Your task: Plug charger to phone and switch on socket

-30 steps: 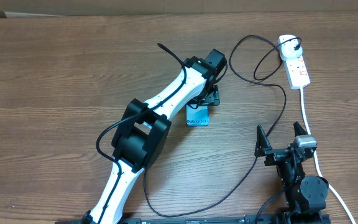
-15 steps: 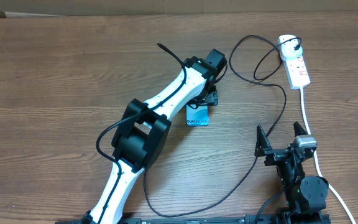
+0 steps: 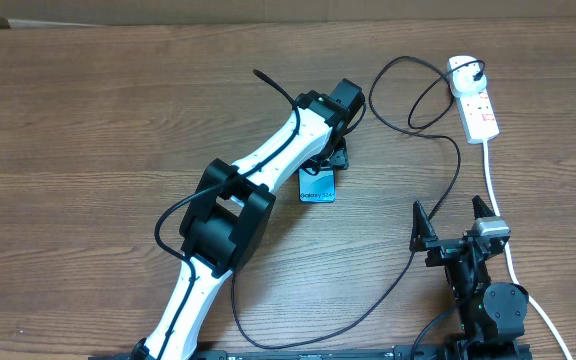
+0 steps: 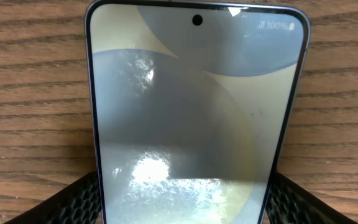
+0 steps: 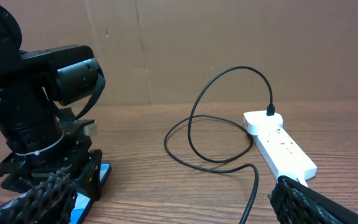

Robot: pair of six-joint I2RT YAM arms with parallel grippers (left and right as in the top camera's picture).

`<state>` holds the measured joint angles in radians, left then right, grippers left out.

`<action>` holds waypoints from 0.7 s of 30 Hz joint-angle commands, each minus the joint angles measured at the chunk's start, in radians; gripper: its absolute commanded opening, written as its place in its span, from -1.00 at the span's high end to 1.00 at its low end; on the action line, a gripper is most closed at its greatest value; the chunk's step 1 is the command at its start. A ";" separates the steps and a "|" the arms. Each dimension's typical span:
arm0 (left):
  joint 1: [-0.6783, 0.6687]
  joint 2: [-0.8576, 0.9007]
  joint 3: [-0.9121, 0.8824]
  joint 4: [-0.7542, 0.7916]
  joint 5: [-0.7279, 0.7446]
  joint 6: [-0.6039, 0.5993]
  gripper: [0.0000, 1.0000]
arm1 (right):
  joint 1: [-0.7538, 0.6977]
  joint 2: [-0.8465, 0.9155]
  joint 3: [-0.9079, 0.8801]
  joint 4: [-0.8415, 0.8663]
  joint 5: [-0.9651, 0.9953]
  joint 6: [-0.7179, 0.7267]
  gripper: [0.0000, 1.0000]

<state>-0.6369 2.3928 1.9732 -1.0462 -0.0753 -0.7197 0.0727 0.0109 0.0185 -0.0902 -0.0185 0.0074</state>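
Left jaws astride phone [image 4: 191,124], clamped or not unclear, right jaws wide apart, charger [image 5: 240,68] looping from socket [image 3: 475,105]

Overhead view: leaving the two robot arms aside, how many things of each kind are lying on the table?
Smartphone: 1
Black charger cable: 1
White power strip: 1
Total: 3

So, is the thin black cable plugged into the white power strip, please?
Plugged in: the black cable ends in a plug seated in the white strip.
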 commanded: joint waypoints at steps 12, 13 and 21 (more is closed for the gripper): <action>0.038 0.027 0.076 -0.105 -0.002 -0.010 -0.43 | 0.005 -0.008 -0.010 0.006 0.006 0.007 -1.00; 0.042 0.027 0.091 -0.123 -0.002 -0.010 -0.43 | 0.005 -0.008 -0.010 0.006 0.006 0.007 -1.00; 0.075 0.027 0.251 -0.284 0.000 -0.010 -0.44 | 0.005 -0.008 -0.010 0.006 0.006 0.007 -1.00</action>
<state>-0.5781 2.4260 2.1269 -1.2827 -0.0715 -0.7246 0.0727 0.0109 0.0185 -0.0902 -0.0185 0.0074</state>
